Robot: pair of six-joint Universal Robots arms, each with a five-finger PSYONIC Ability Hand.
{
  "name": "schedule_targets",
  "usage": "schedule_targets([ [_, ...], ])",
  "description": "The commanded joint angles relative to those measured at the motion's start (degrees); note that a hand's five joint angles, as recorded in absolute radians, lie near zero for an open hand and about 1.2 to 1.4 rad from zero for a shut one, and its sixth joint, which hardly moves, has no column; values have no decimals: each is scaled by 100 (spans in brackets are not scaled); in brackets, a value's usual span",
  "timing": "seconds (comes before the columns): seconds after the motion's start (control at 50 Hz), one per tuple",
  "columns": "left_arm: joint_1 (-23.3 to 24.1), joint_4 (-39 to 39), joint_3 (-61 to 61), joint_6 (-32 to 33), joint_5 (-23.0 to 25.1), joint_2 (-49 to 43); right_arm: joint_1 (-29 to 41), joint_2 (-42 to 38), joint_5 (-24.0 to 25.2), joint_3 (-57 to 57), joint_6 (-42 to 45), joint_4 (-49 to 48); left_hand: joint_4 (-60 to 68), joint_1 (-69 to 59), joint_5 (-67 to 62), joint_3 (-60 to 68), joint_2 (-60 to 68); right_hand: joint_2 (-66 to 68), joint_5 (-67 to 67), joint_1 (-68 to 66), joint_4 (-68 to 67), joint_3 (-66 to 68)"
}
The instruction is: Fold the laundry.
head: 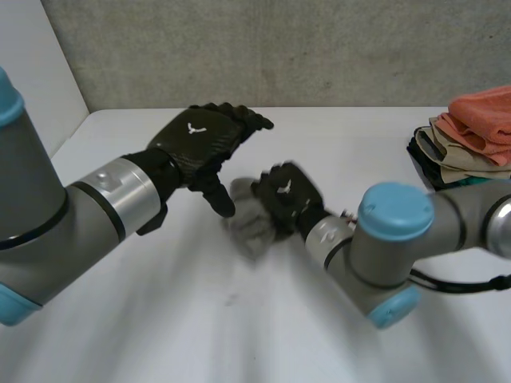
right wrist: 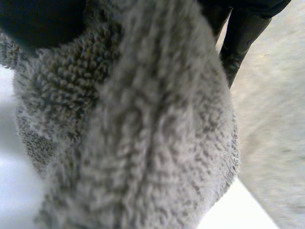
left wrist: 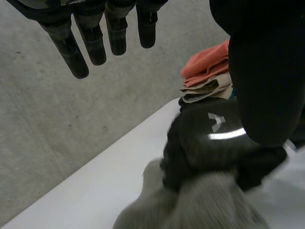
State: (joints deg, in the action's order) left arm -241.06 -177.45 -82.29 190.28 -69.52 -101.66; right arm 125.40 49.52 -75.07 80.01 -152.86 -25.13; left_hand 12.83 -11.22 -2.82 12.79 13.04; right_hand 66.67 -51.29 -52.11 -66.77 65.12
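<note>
Two arms stretched in over a white counter (head: 335, 136), grey concrete wall (head: 279, 48) behind. On the near left, the left arm (head: 56, 215), angled toward the middle; on the near right, the right arm (head: 371, 259), bent back toward the middle.

Far right on the counter, near its back edge: a stack of folded laundry (head: 471, 136), orange cloth on top, beige and dark layers beneath. Same stack (left wrist: 207, 71) at the counter's far end in the left wrist view. Well apart from both hands.

Next in size, the left hand (head: 209, 136), held above the counter left of middle, palm down. Fingers (left wrist: 90, 45) straight and apart, thumb out to the side, gripping nothing.

Just beside it, the right hand (head: 286, 195), near the counter's middle. Fingers (right wrist: 238, 38) curled and clamped on a bunched grey towel (head: 246, 223). Back of the right hand (left wrist: 214, 133) visible under the left thumb in the left wrist view, towel (left wrist: 200, 205) bulging out from beneath it.

Towel (right wrist: 143, 124) crumpled into a lump, unfolded, looped pile close up in the right wrist view, hanging past the fingertips. Left thumb tip close to it; touching or not, cannot tell. Contact between towel and counter: cannot tell either.
</note>
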Motion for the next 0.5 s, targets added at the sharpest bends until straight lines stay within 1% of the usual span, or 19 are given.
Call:
schedule_targets([
  [0.02, -240, -26, 20, -263, 9, 243, -551, 137, 88, -888, -24, -18, 42, -202, -42, 45, 20, 1333, -1871, -2789, -1323, 1488],
  [0.08, -345, -97, 20, -448, 9, 295, -675, 119, 150, -1241, -16, -53, 58, -219, -58, 62, 37, 1333, -1871, -2789, -1323, 1488],
  [0.16, -451, -158, 20, -615, 9, 322, -938, 119, 352, -1882, -25, -167, 75, -236, -75, 79, 54, 1333, -1871, -2789, -1323, 1488],
  [0.24, -477, -167, 11, -668, 9, 322, -1360, 154, 554, -2498, -33, -369, 58, -219, -59, 62, 37, 1333, -1871, -2789, -1323, 1488],
  [0.28, -477, -167, -7, -668, 9, 322, -1720, 154, 695, -2884, -60, -510, 75, -236, -75, 79, 54, 1333, -1871, -2789, -1323, 1488],
  [0.32, -477, -167, -16, -668, 9, 322, -2001, 154, 896, -3087, -130, -536, 75, -236, -75, 79, 54, 1333, -1871, -2789, -1323, 1488],
  [0.34, -477, -167, -24, -668, 9, 322, -2272, 146, 1132, -3279, -243, -589, 75, -236, -75, 79, 54, 1333, -1871, -2789, -1323, 1488],
  [0.38, -477, -167, -42, -668, 9, 322, -2537, 119, 1327, -3465, -384, -615, 75, -236, -75, 79, 54, 1333, -1871, -2789, -1323, 1488],
  [0.4, -477, -167, -42, -668, 9, 322, -2817, 93, 1519, -3657, -524, -694, 59, -219, -59, 62, 37, 1333, -1871, -2789, -1323, 1488],
  [0.46, -468, -167, -51, -677, 9, 322, -3240, 5, 1784, -3834, -718, -983, 58, -219, -59, 62, 37, 1333, -1871, -2789, -1323, 1488],
  [0.5, -468, -167, -51, -668, 9, 322, -3618, -126, 1995, -3896, -894, -1370, 58, -219, -59, 62, 37, 1333, -1871, -2789, -1323, 1488],
])
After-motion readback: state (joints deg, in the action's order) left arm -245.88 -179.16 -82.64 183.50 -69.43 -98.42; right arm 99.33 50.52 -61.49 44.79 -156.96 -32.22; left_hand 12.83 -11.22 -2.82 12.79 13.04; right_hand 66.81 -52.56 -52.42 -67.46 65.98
